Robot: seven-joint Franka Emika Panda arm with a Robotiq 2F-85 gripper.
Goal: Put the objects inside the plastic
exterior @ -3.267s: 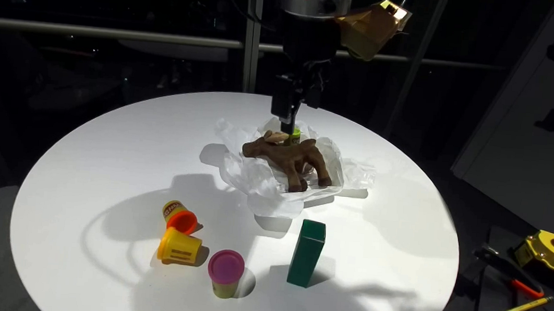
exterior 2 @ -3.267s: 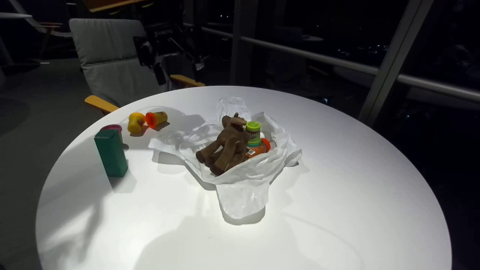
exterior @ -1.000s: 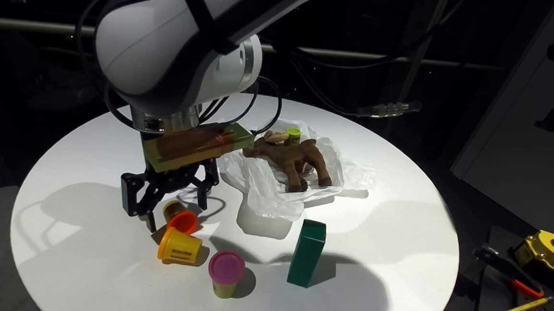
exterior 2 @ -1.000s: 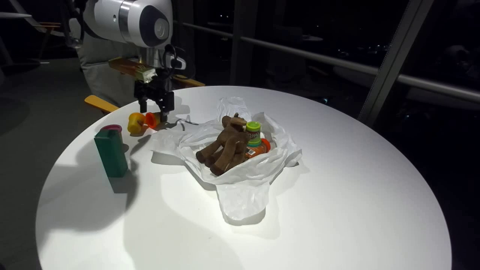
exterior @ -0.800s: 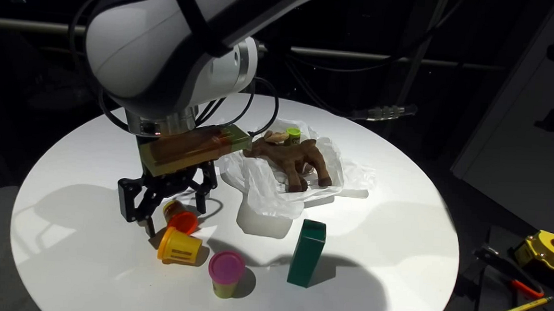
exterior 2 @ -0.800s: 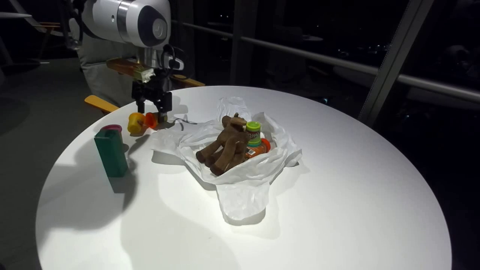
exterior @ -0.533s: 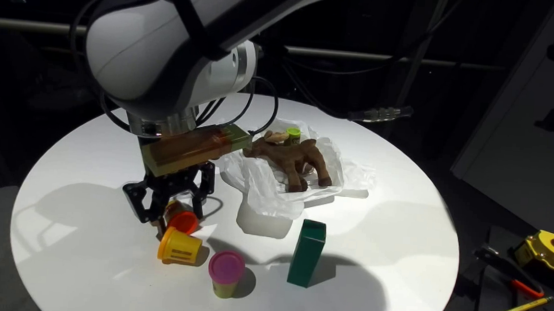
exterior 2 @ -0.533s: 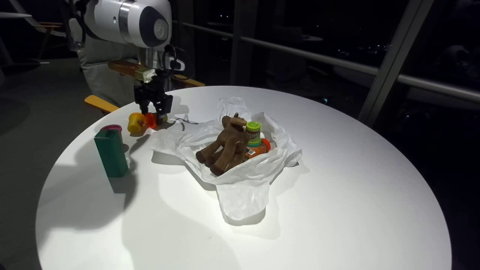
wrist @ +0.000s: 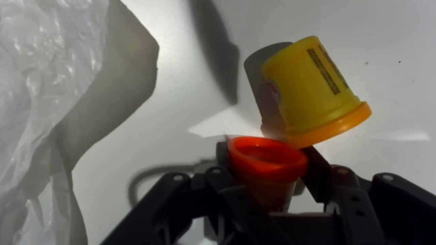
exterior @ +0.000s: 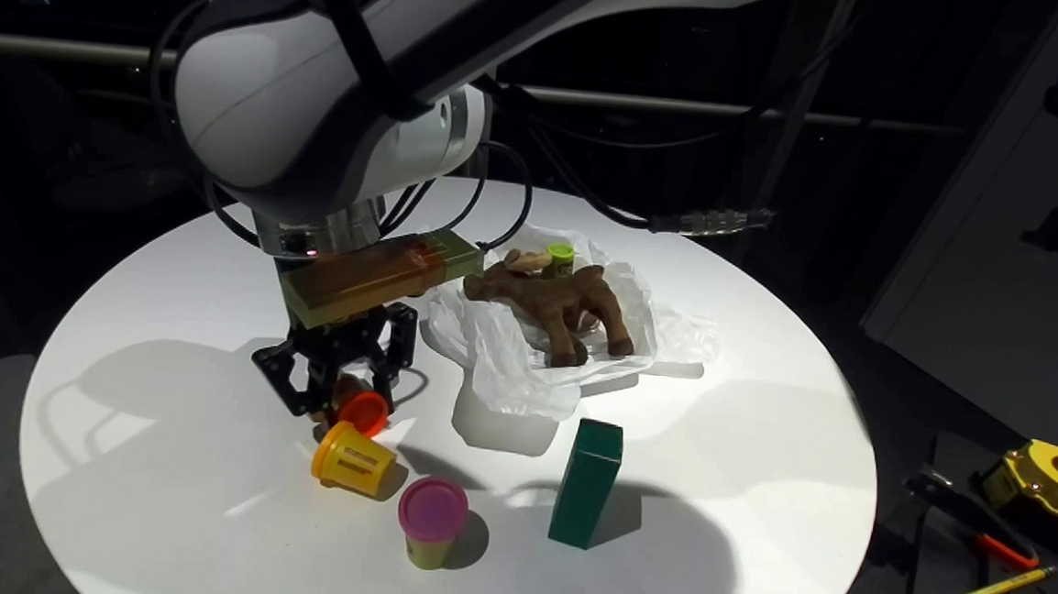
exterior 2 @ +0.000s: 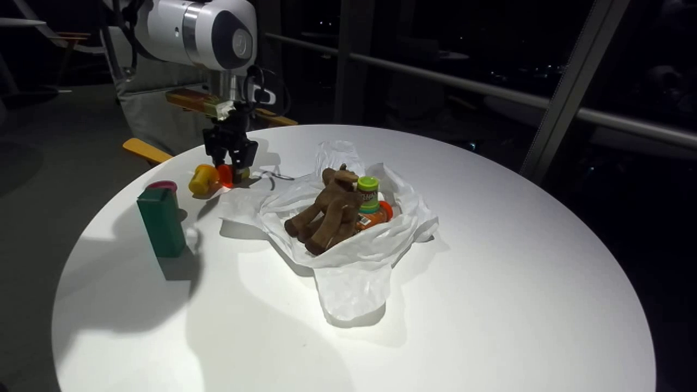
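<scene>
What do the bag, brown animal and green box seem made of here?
Bag: thin, translucent plastic film, by its wrinkles and glossy highlights. Brown animal: probably plush fabric, by its matte, soft-looking surface. Green box: perhaps smooth cardboard, given flat faces and crisp edges; possibly plastic.

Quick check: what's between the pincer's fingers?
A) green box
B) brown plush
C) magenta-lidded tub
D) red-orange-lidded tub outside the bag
D: in the wrist view the pincer has one finger on each side of the red-orange-lidded tub, while the magenta-lidded tub and green box stand apart from it and the brown plush lies in the bag.
</scene>
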